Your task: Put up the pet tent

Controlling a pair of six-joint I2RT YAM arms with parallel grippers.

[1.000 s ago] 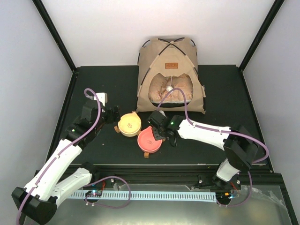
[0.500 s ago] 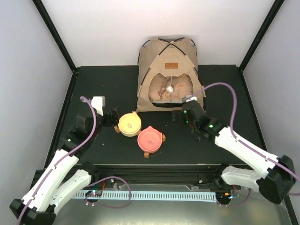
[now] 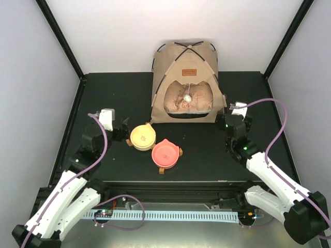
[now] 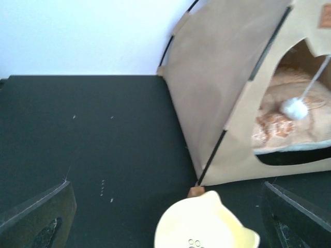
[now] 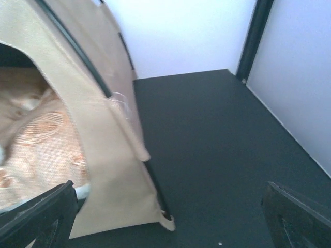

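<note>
The tan canvas dome-shaped pet tent with thin black poles (image 3: 184, 82) stands upright at the far side of the black table (image 3: 114, 98). It is ahead and to the right of the left pincer (image 3: 124, 132), and ahead and to the left of the right pincer (image 3: 236, 119). Both pincers are released. On each wrist view the 2 fingers sit wide apart at the frame's edges with nothing between them, so neither grasps anything.

Inside the tent's arched doorway lies a beige floral-patterned cushion (image 3: 199, 98). A small white pom-pom (image 3: 187, 97) hangs on a string in front of it, below the brown leather label (image 3: 188, 72). A round pale-yellow bowl with cat ears (image 3: 142, 137) sits just ahead of the left pincer. A matching coral-pink bowl (image 3: 165, 153) lies further to that pincer's right, well apart from the right pincer.

To my eye the tent looks finished, so the step in hand is standing clear. To do it well, the right pincer should draw straight back, since the tent's front corner lies near its left finger and the fabric tab there could catch. The left pincer need not lift before it swings, as it is already well above the yellow bowl. I cannot tell whether every pole end is seated at the back.
</note>
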